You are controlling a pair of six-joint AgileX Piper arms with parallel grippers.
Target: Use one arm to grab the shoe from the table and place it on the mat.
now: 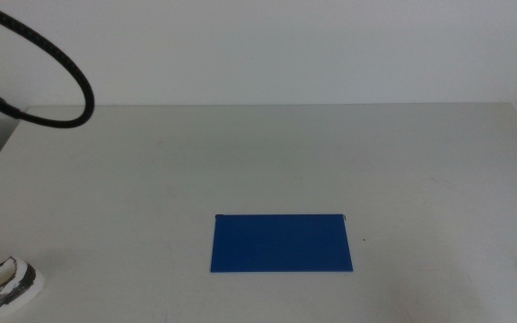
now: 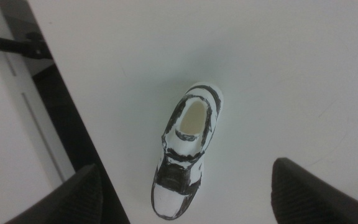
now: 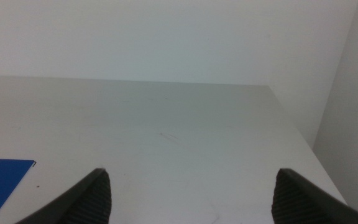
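One shoe (image 1: 3, 285) lies on the desk (image 1: 267, 152) at about 8 o'clock in the middle view, partly cut off by the edge. One blue mat (image 1: 281, 243) sits at 6 o'clock, well apart from it. The left pincer (image 2: 185, 193) hovers spread above the shoe (image 2: 185, 149). The right pincer (image 3: 191, 196) waits spread over bare desk; only a corner of the mat (image 3: 2, 180) shows there.

A bare lab bench — plain off-white table (image 1: 285, 152), blank white wall (image 1: 285, 45).
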